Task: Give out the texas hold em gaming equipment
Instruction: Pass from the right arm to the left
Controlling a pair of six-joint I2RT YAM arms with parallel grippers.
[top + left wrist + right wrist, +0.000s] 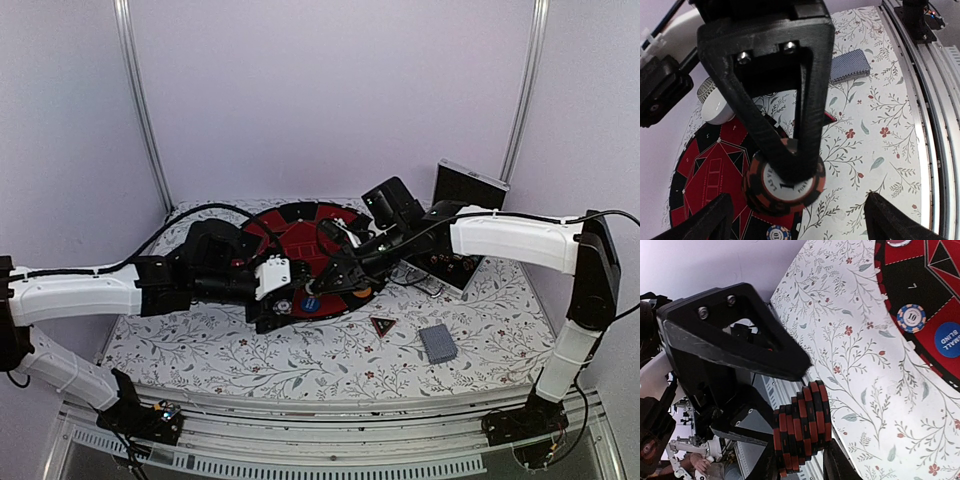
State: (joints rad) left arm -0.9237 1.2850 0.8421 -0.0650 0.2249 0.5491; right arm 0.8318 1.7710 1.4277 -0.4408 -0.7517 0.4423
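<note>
Floral table (pixel 300 360), red-black mat (pixel 300 222) — my left hand (pixel 806 217) hangs wide apart, a chip stack (pixel 785 187) in the air in front of it; my right hand (pixel 812 415) is clamped on that same stack (pixel 800 432), tipped sideways.

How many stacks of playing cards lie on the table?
1. The card stack lies on the flowered cloth, right of the triangular marker. Others may be hidden.
</note>
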